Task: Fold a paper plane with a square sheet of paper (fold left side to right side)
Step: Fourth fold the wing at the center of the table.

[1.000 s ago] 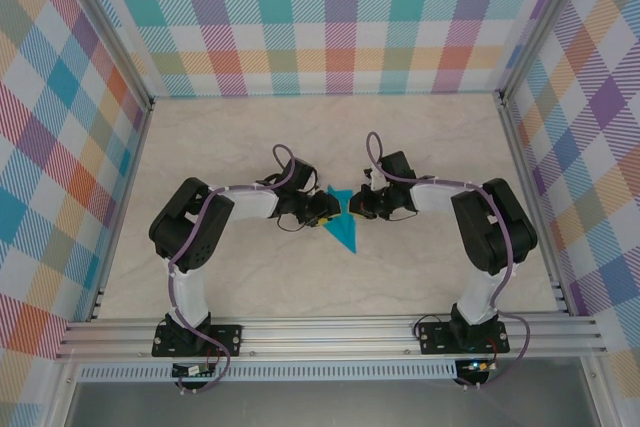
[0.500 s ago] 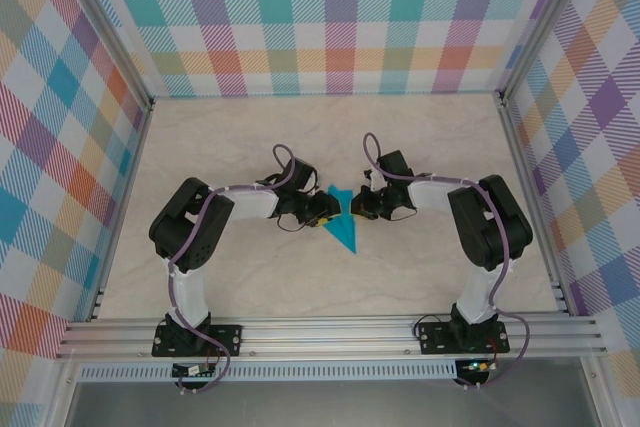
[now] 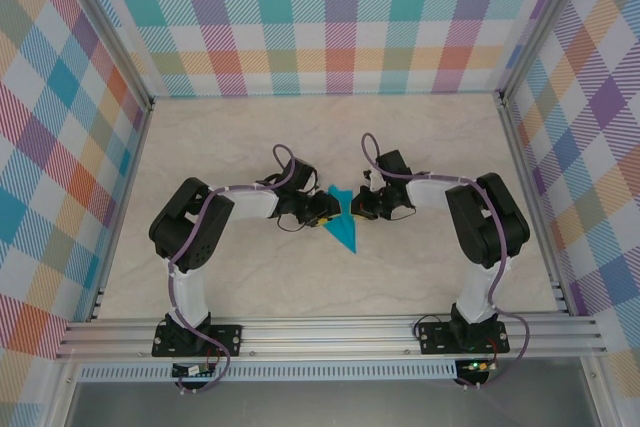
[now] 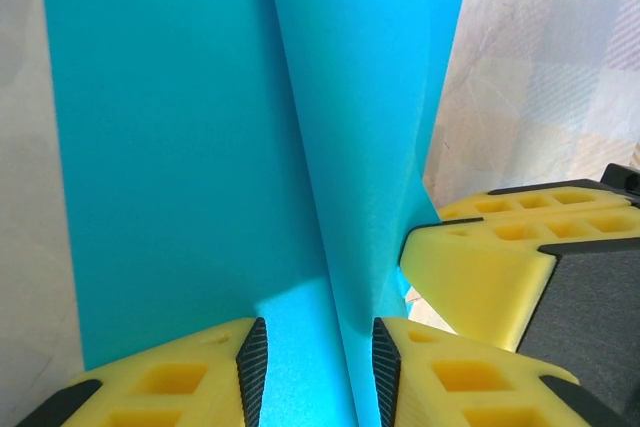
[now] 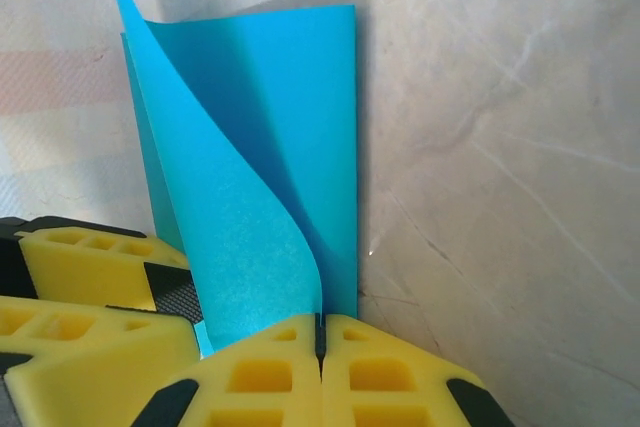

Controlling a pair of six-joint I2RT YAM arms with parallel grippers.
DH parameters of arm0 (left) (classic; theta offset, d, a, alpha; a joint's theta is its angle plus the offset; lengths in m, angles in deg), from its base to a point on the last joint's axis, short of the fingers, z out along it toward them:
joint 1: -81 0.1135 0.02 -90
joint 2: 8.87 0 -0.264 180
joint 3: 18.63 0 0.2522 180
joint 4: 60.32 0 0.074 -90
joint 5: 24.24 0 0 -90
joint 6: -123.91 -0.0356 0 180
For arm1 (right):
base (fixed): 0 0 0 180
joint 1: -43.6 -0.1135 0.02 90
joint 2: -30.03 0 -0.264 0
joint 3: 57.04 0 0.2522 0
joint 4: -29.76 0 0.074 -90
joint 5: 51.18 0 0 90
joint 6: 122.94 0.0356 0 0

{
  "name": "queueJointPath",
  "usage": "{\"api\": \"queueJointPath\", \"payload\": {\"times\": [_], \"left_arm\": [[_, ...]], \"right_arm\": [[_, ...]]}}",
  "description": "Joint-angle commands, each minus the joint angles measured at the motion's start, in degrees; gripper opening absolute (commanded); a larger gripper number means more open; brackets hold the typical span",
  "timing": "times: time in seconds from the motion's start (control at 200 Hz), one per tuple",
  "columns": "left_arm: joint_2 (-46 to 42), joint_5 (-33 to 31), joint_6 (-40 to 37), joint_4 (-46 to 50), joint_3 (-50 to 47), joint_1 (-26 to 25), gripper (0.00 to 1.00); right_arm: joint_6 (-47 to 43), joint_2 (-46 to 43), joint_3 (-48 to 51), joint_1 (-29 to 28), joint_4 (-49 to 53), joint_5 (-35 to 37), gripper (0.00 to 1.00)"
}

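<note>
We see the folded blue paper (image 3: 345, 233) lying near the middle of the table (image 3: 230, 137), its sharp tip toward the near edge and both claws meeting at its wider far end. Our right claw (image 5: 322, 339) is pressed together on the edge of a flap curling up off the paper. Our left claw (image 4: 320, 372) stands partly apart, a raised fold of the paper running through the gap.

The pale, marble-patterned desk (image 3: 300, 137) carries a folded piece of teal-blue paper (image 3: 343, 224) near its middle, one flap raised.
</note>
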Motion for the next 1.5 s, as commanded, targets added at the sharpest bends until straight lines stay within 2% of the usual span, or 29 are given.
{"api": "queueJointPath", "payload": {"times": [0.0, 0.61, 0.925, 1.175, 1.495], "left_arm": [[0.2, -1.6, -1.3, 3.0, 0.5, -0.6, 0.36], [-0.3, -0.8, -1.8, 3.2, 1.2, -0.6, 0.36], [-4.2, 0.0, -3.3, 5.4, 4.5, -0.3, 0.36], [-1.2, 2.0, -3.4, 6.6, 9.2, -0.3, 0.2], [3.9, 2.5, -3.2, 6.2, 12.4, -0.3, 0.17]], "right_arm": [[-1.8, 0.1, -1.3, -0.3, 1.5, 1.3, 0.05], [-3.8, 4.6, -4.0, -1.6, 7.5, 3.3, 0.04], [-4.9, 5.2, -4.6, -2.6, 11.8, 6.3, 0.04], [-4.9, 5.6, -5.0, -3.4, 12.2, 6.7, 0.04], [-5.2, 5.7, -5.5, -3.8, 12.8, 7.2, 0.04]]}}
